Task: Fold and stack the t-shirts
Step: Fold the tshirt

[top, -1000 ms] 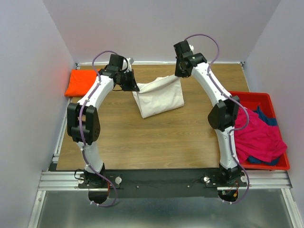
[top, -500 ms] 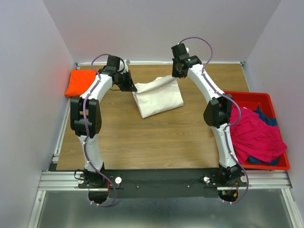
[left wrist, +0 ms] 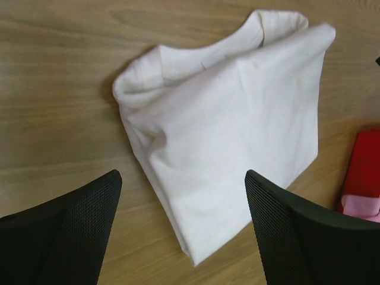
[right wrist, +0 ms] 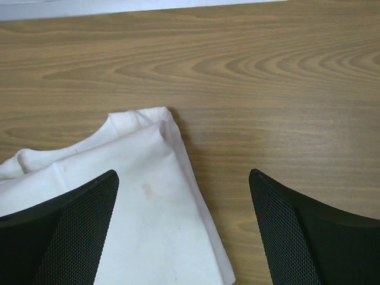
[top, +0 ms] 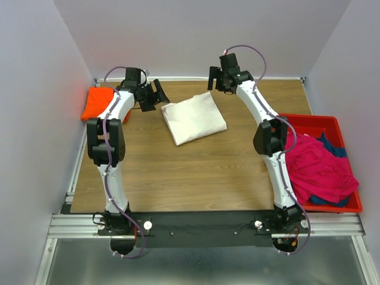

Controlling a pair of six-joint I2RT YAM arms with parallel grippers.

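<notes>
The cream-white t-shirt (top: 194,117) lies folded in a flat rectangle on the wooden table, toward the back centre. My left gripper (top: 156,94) hovers just off its left edge, open and empty. In the left wrist view the shirt (left wrist: 237,119) shows its collar end beyond the open gripper (left wrist: 183,175). My right gripper (top: 212,79) hangs open above the shirt's far right corner; the right wrist view has that corner (right wrist: 136,208) under the gripper (right wrist: 183,174). A folded orange t-shirt (top: 95,102) sits at the far left. A magenta t-shirt (top: 317,169) and a dark blue one (top: 333,146) lie in the bin.
The red plastic bin (top: 309,120) stands at the table's right edge, with cloth inside it. Grey walls close in the left, back and right. The bin's red edge (left wrist: 363,166) also shows at the right of the left wrist view.
Both grippers have opened and let go of the cream-white shirt, which was lifted by its far edge and now lies flat. Both arms have drawn back from it.
</notes>
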